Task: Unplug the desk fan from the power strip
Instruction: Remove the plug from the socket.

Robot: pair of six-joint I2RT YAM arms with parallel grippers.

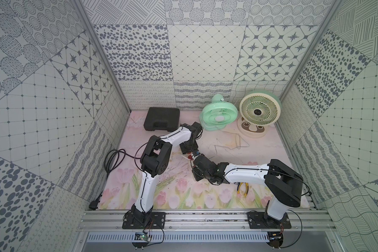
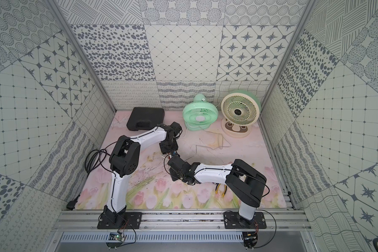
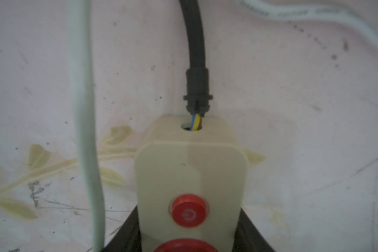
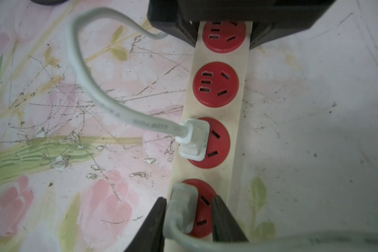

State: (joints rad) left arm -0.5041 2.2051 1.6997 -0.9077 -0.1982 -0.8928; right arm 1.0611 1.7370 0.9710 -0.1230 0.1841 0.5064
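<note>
Right pincer spread astride grey plug, end socket; left pincer clamping power strip edges.

Black moulded case, closed, lying flat at the far left of the floral mat. Cream round-grilled fan upright on its base in the far right corner. Yellow-handled pliers on the mat near the front right. Patterned grey-and-white panels wall the cell; an aluminium rail edges its front.
</note>
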